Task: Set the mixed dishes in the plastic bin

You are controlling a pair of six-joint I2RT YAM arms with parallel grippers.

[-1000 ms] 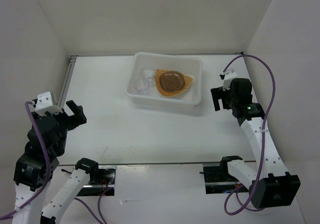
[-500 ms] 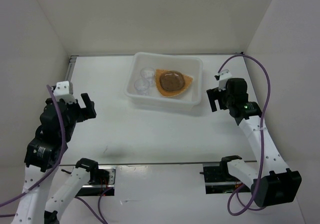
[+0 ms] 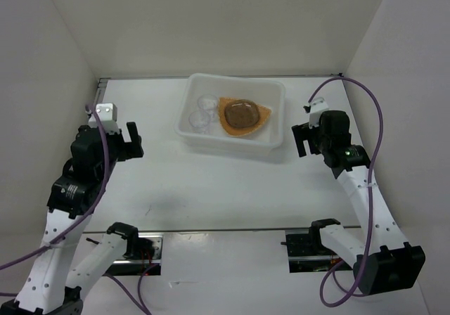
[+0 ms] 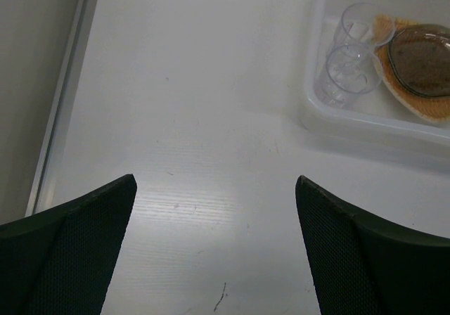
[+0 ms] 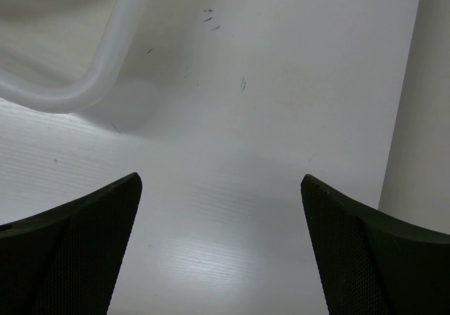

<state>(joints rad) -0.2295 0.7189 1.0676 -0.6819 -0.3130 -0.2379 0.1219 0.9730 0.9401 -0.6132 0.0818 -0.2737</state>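
Enclosure: plain white walls (image 3: 211, 20) on three sides of a white table (image 3: 211, 188); I see no loose dish on the table in any view.
Left gripper (image 4: 214, 245): jaws spread wide, nothing between them, only bare table beneath.
Right gripper (image 5: 221, 245): jaws likewise spread wide and empty.
Plastic bin (image 4: 365, 121): ahead of your left gripper and off to its right, well apart from it. A rounded corner of it lies ahead-left of your right gripper, which is nearer to it but not touching.
Cups: two clear ones, upright in the bin's end nearest your left gripper, the nearer cup (image 4: 346, 74) just beside the farther cup (image 4: 360, 25).
Plate (image 4: 415, 100): orange-tan, flat on the bin floor beyond the cups as your left gripper sees them.
Oval dish (image 4: 425, 58): dark and speckled, resting on the plate. I cannot tell whether it is one dish or two nested.
Assessment: the load appears to be in the bin, so the step in hand is judged to be clearing the arms away.
Recommendation, left: draw back from the bin over bare table.
Recommendation, right: move away from the bin corner first, so the left-hand finger cannot catch the rim and shift the bin.
Recommendation, check: confirm the oval-dish count from above before you call it complete.
Risk: a knocked rim could topple the cups.
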